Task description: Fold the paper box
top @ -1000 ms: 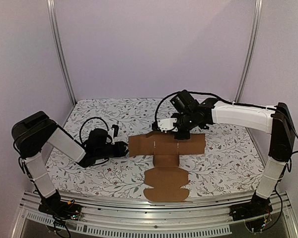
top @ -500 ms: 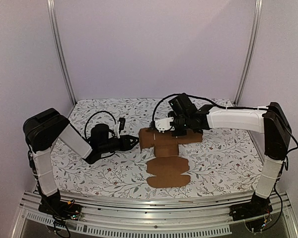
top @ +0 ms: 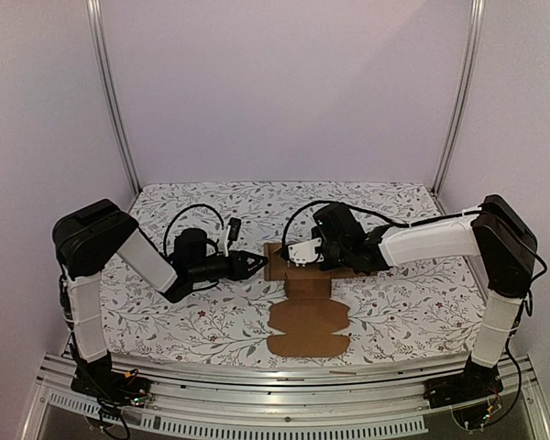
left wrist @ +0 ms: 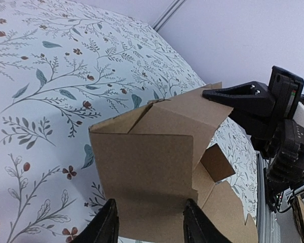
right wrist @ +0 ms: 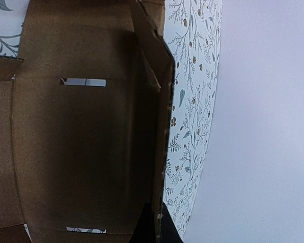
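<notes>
Both arms have closed in since a second ago, and the plain brown kraft cardboard paper box (top: 307, 316), earlier flat, stands half-raised mid-table on the white floral-print table cover (top: 183, 312). Left wrist view: left gripper (left wrist: 151, 203), fingers apart, faces an upright creased panel. Right wrist view: right gripper (right wrist: 157, 225) is pinched together on a raised wall's edge.

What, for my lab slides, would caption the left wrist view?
Open left fingers face the half-folded paper box on the floral table; right fingers pinch its far panel.

left arm (top: 139, 258): low, reaching right
left gripper (top: 253, 263): jaws parted
right arm (top: 428, 240): reaching left
right gripper (right wrist: 156, 229): pinched on paper box (left wrist: 157, 152) wall
</notes>
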`<action>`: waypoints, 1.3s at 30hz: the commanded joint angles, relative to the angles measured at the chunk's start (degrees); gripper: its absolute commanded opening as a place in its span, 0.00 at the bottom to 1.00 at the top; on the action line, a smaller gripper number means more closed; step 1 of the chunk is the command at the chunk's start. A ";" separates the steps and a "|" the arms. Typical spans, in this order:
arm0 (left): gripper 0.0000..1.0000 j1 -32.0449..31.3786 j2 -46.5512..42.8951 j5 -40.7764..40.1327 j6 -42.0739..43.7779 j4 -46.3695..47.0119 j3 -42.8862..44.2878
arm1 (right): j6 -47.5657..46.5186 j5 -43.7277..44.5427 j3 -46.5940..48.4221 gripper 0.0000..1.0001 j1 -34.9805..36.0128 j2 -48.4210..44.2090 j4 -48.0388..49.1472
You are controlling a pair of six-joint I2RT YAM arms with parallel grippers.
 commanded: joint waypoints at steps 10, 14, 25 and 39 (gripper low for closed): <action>0.45 -0.90 0.94 -0.49 0.97 1.37 0.85 | 0.74 0.86 -1.96 0.00 0.39 -1.47 6.15; 0.49 -0.46 -0.21 -1.83 -0.73 1.42 0.09 | 2.39 0.59 -0.08 0.00 -0.34 -1.68 4.14; 0.44 -1.03 -7.15 -19.60 2.81 -24.22 7.26 | 2.23 1.64 2.89 0.00 -0.62 -1.51 1.77; 0.00 -1.38 -9.53 -20.01 9.60 -27.73 8.58 | 12.42 -12.21 18.74 0.32 -2.34 -2.38 -33.60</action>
